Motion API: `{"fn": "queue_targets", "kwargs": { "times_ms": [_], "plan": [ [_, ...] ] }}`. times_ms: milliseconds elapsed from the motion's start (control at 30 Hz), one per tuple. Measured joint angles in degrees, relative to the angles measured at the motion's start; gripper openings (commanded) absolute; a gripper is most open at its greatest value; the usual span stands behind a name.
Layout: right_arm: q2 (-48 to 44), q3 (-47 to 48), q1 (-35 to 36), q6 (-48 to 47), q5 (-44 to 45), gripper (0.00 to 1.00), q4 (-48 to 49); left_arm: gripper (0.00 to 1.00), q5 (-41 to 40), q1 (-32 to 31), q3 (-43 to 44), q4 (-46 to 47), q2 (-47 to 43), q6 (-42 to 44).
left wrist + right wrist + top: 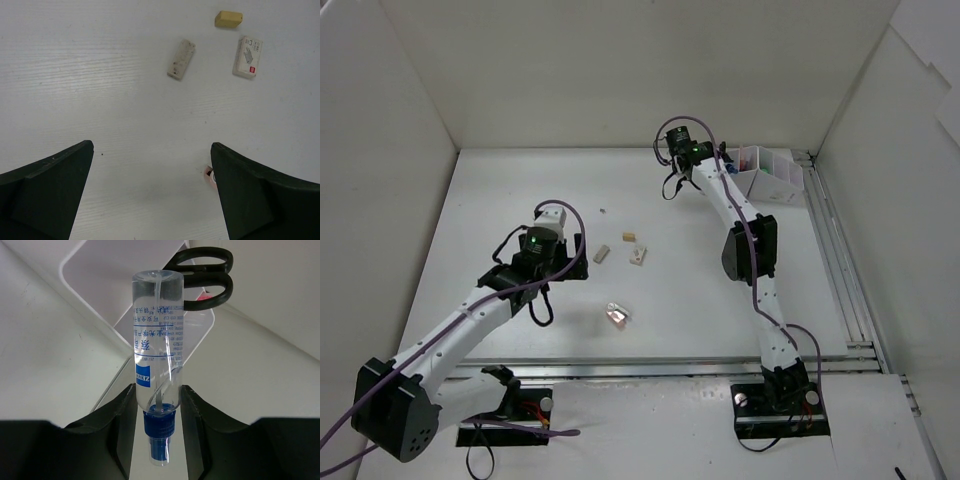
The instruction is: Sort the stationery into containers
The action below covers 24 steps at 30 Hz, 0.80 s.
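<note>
While the right fingers (120,412) are clamping the blue-capped tube (155,340) from both sides, the tube is sitting squarely between them, gripped on its lower body just above the cap. The cap end is pointing back toward the wrist, and the rounded closed end is pointing away toward the white organiser (100,275). In the top view, this arm is reaching to the far right corner of the table (100,75), beside the organiser's left end. The tube is showing a clear body, blue printed lettering, a small blue label square, a thin inner straw and a ribbed blue cap. Black-handled scissors (212,275) are standing in an organiser compartment just beyond the tube's far end.

The left fingers (50,195) are standing wide apart and are holding nothing, hovering over the middle of the table. Three erasers are lying ahead of them, well apart from both tips: a soiled white eraser (181,59), a yellow eraser (228,19) and a sleeved white eraser (248,56). A small pale item (208,173) is peeking out at one fingertip's inner edge; its kind cannot be told.
</note>
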Motion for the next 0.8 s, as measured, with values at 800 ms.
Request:
{"fn": "queue_targets", "kwargs": {
  "times_ms": [800],
  "plan": [
    [4.76, -2.67, 1.40, -13.20, 7.06, 0.39, 13.97, 0.99, 6.25, 5.27, -0.31, 2.19, 1.25, 0.37]
  ]
}}
